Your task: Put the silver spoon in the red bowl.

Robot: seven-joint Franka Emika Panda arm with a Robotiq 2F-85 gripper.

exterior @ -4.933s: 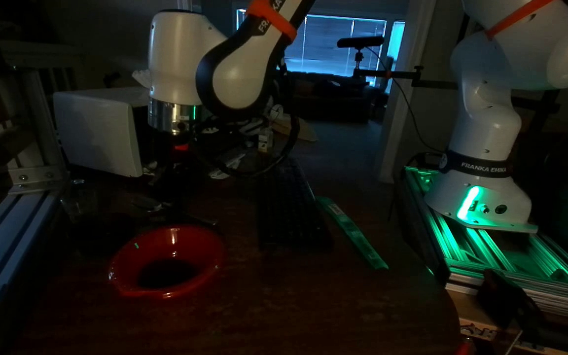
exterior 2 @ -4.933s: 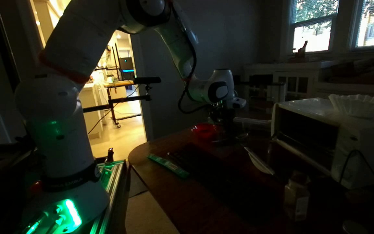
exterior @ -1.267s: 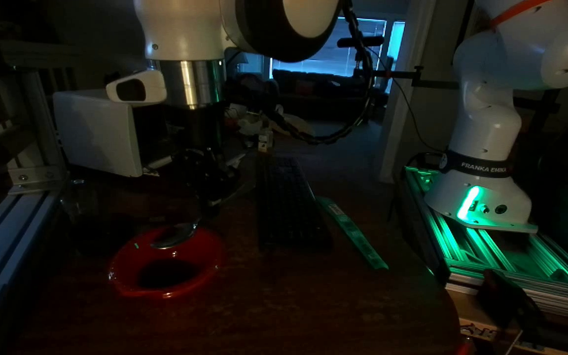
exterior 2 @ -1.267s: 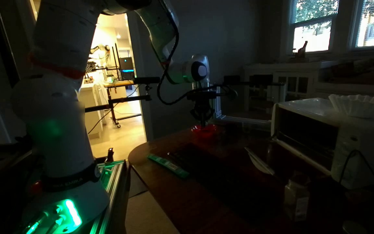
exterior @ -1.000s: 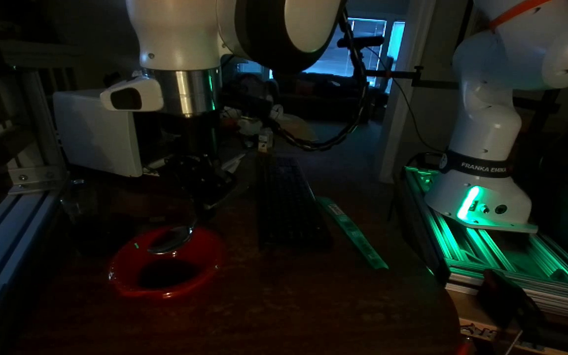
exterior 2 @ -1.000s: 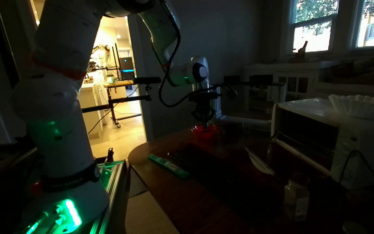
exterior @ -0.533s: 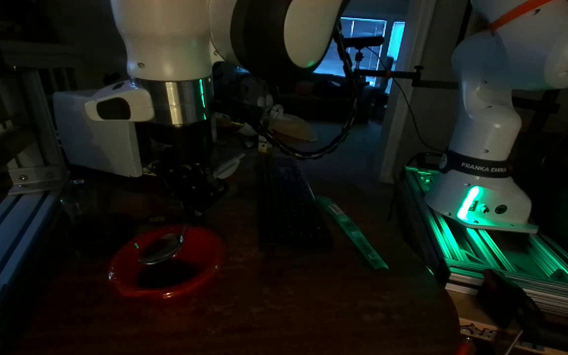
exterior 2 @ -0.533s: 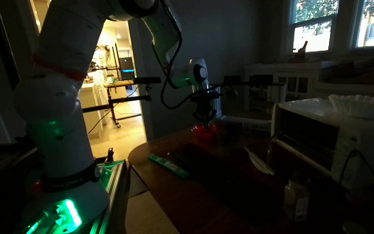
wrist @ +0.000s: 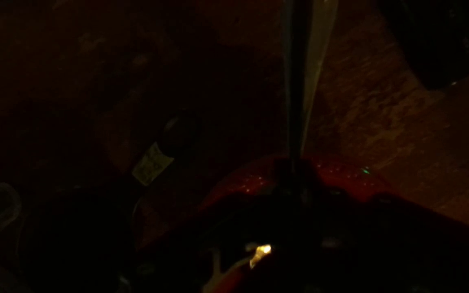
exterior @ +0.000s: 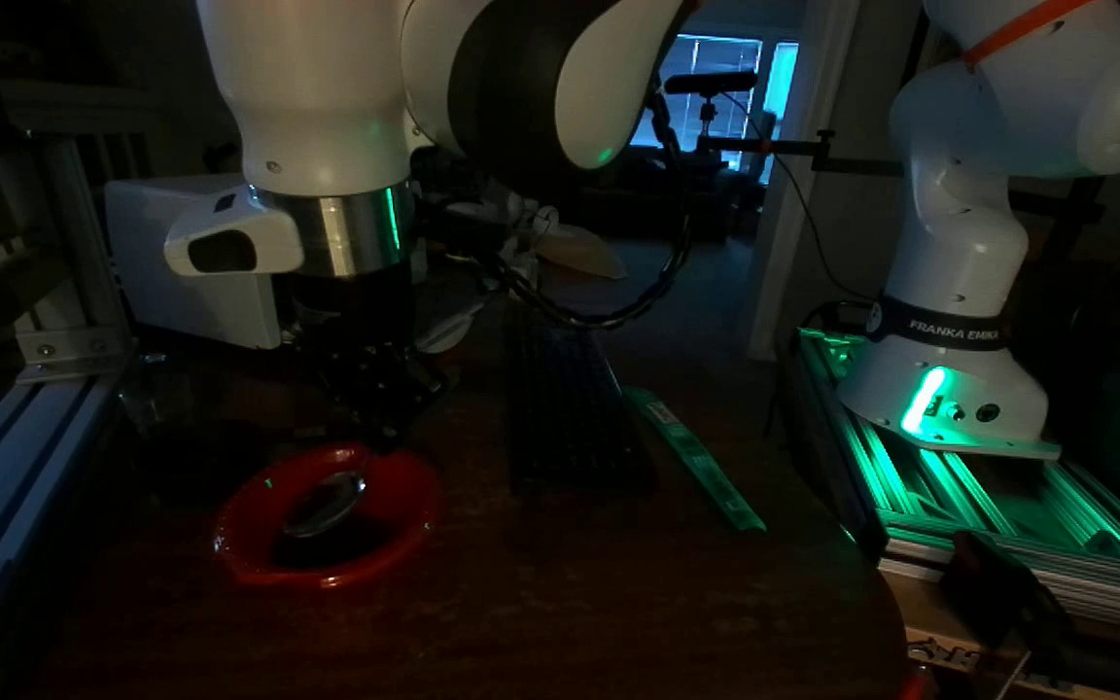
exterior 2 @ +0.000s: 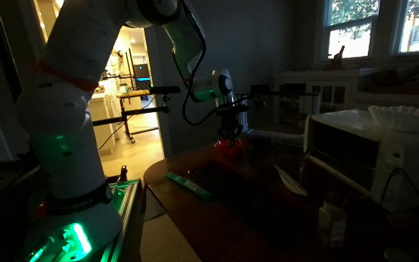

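The red bowl [exterior: 327, 579] stands on the dark table; it also shows in an exterior view [exterior 2: 222, 146] and, partly behind the jaws, in the wrist view [wrist: 350, 175]. The silver spoon's head [exterior: 325, 506] is inside the bowl's outline, tilted down from the gripper. Whether it touches the bowl's inside I cannot tell. My gripper [exterior: 380, 436] is over the bowl's far rim, pointing down, and low over the bowl in an exterior view [exterior 2: 232, 142]. In the wrist view the gripper [wrist: 294, 169] is shut on the spoon, whose handle [wrist: 314, 57] sticks out past the fingertips.
A black keyboard [exterior: 579, 418] and a green packet [exterior: 696, 462] lie beside the bowl. A clear glass [exterior: 154, 394] stands on the bowl's other side. A white toaster oven [exterior 2: 395, 167], a jar [exterior 2: 332, 225] and a white utensil [exterior 2: 290, 181] are further along the table.
About five seconds ago the spoon was behind the bowl, low at the table. Since then it has come over the bowl in my gripper; over the last second both moved down and slightly left.
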